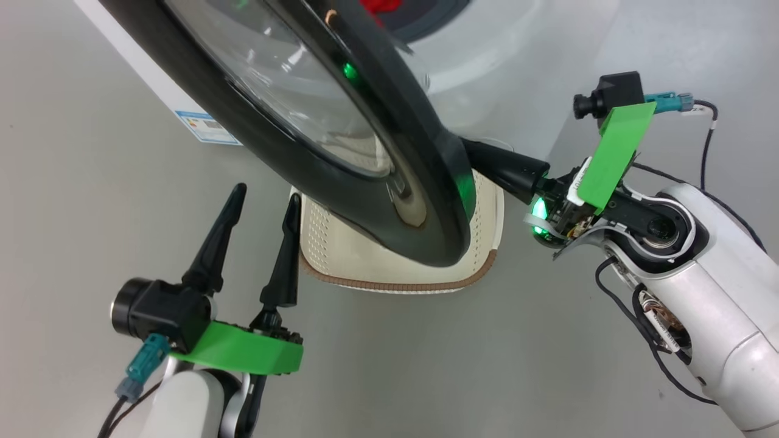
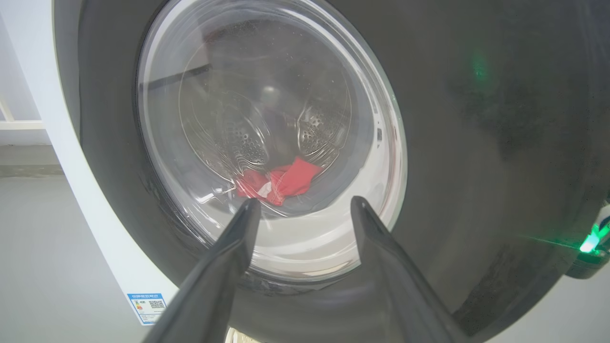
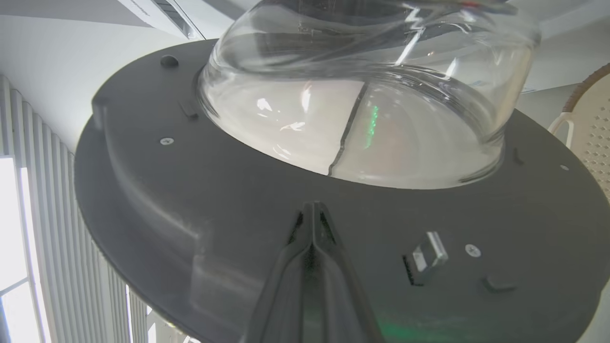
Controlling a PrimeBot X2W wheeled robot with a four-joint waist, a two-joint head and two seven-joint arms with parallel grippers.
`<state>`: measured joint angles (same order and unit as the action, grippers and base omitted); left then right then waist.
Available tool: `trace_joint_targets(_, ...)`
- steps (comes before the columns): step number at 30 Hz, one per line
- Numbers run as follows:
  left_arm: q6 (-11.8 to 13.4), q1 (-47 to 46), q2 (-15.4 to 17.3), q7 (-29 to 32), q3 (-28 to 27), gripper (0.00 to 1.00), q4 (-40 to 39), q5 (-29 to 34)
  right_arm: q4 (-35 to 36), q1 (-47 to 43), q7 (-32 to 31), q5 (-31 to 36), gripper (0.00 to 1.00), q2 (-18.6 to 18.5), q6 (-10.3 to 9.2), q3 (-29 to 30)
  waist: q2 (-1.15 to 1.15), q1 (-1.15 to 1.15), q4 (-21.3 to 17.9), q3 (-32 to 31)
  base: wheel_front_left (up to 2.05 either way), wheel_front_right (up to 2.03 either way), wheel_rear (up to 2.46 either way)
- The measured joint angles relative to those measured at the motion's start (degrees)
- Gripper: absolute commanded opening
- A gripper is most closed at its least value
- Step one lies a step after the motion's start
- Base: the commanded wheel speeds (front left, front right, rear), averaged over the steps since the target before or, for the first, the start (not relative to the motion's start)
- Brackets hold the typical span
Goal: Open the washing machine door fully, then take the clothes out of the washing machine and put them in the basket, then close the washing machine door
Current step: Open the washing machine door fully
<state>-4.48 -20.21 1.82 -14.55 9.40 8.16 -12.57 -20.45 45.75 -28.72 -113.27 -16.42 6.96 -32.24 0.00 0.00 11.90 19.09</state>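
Observation:
The washing machine door [image 1: 268, 152] stands partly open, its black rim and glass bowl swung out from the white washing machine [image 1: 487, 55]. My right gripper [image 1: 481, 155] is shut, and its tips [image 3: 313, 207] rest against the door's dark inner face [image 3: 190, 200], holding nothing. Lower left, my left gripper [image 1: 266, 196] is open and empty, pointing at the door's outer face [image 2: 476, 143] with its fingertips [image 2: 305, 205] apart. Red clothes [image 2: 281, 183] lie in the drum, seen through the glass, and a bit of them shows at the opening [image 1: 380, 6]. The basket [image 1: 395, 286] sits on the floor under the door.
Grey floor spreads to the left and front of the machine. The basket's handle and perforated wall [image 3: 591, 124] show past the door's edge. A blue label [image 1: 207, 128] marks the machine's lower front. Window blinds [image 3: 28, 190] show behind the door.

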Motion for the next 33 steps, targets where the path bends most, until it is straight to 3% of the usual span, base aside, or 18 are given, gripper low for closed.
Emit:
trace_joint_targets(17,0.5,4.0,0.0,0.0,-0.1,1.0,1.0,-0.9,0.7,-4.9,0.6,-0.8,0.0,0.8,0.07,-4.1,0.0,0.0,4.4,-6.9,0.0,0.0,0.0)
trace_joint_targets(33,1.5,5.4,0.0,0.0,0.6,1.0,1.3,-2.7,0.8,-6.9,1.2,-2.3,0.0,0.6,0.07,-6.4,0.0,0.0,10.4,-9.2,0.0,0.0,0.0)
